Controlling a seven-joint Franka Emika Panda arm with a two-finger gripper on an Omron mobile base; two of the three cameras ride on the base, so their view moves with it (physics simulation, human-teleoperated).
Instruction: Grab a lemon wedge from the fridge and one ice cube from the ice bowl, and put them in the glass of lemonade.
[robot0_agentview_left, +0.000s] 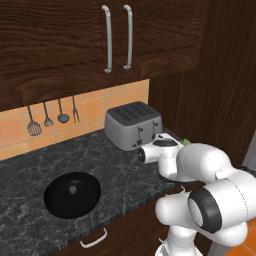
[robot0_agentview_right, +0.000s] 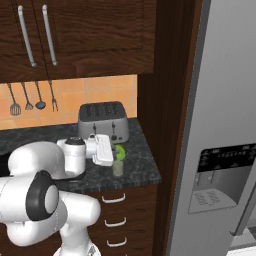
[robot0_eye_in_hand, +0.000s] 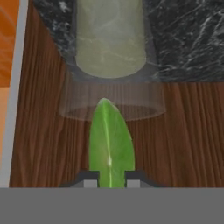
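My gripper (robot0_eye_in_hand: 111, 180) is shut on the lime-green lemon wedge (robot0_eye_in_hand: 110, 144), which points forward over the rim of the glass of lemonade (robot0_eye_in_hand: 110, 48). In the right base view the wedge (robot0_agentview_right: 120, 151) hangs just above the small glass (robot0_agentview_right: 118, 168) near the counter's front edge, with the gripper (robot0_agentview_right: 114, 152) beside it. The green tip (robot0_agentview_left: 185, 142) peeks past my hand in the left base view. The glossy black ice bowl (robot0_agentview_left: 72, 194) sits on the counter to the left with a pale ice cube (robot0_agentview_left: 73, 189) in it. The grey fridge (robot0_agentview_right: 220, 125) stands open at the right.
A grey toaster (robot0_agentview_left: 133, 125) stands behind the glass against the orange tiled wall. Utensils (robot0_agentview_left: 47, 116) hang on the wall. Dark wood cabinets (robot0_agentview_left: 100, 35) hang above the black marble counter (robot0_agentview_left: 30, 170). A tall wood panel (robot0_agentview_right: 167, 100) separates counter and fridge.
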